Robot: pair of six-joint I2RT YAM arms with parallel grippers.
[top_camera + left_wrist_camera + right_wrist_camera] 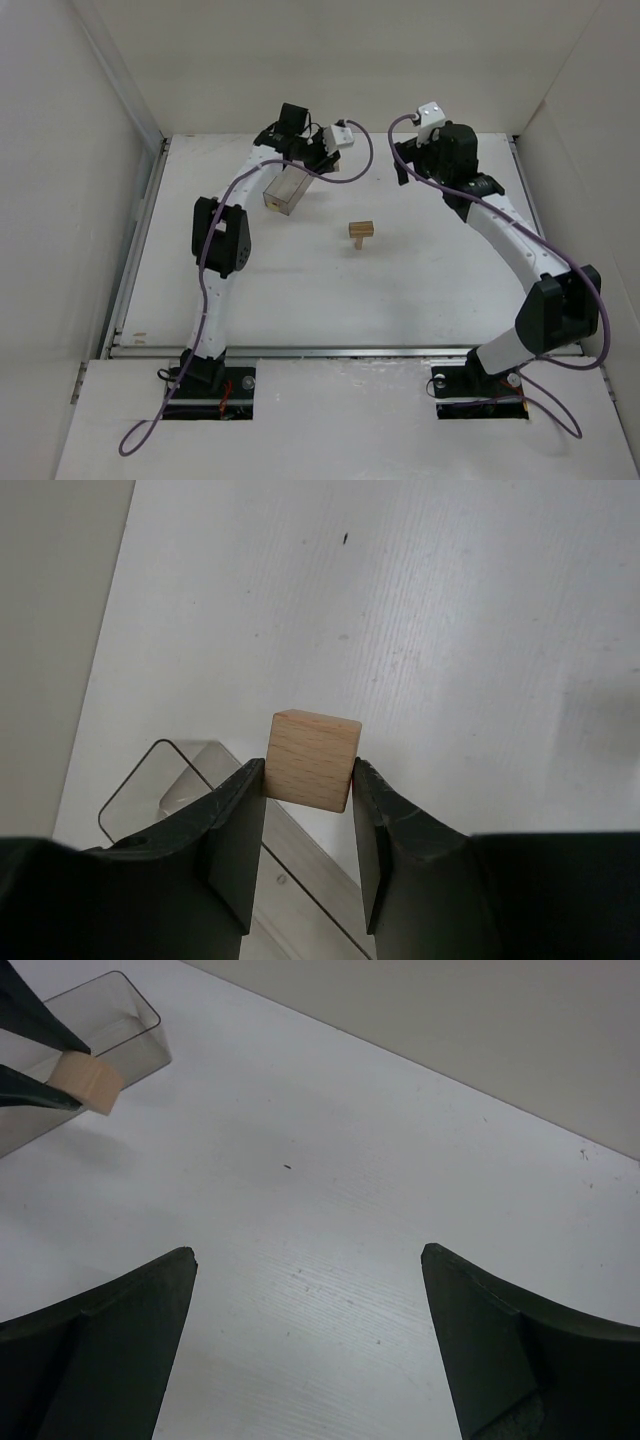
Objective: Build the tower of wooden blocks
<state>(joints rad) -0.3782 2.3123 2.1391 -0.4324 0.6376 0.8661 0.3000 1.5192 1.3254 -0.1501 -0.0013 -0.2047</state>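
Light-tan wood block tower [361, 233]: upright, top block crosswise, well apart from left tool [308, 782] clamped on tan wooden cube [312, 758]; right tool [310, 1265] spread.

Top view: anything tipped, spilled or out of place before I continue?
Nothing stands out. The wood block tower stands mid-table with its top piece laid crosswise, none fallen. The left end effector grips one block squarely by the clear box; the right end effector is open and empty.
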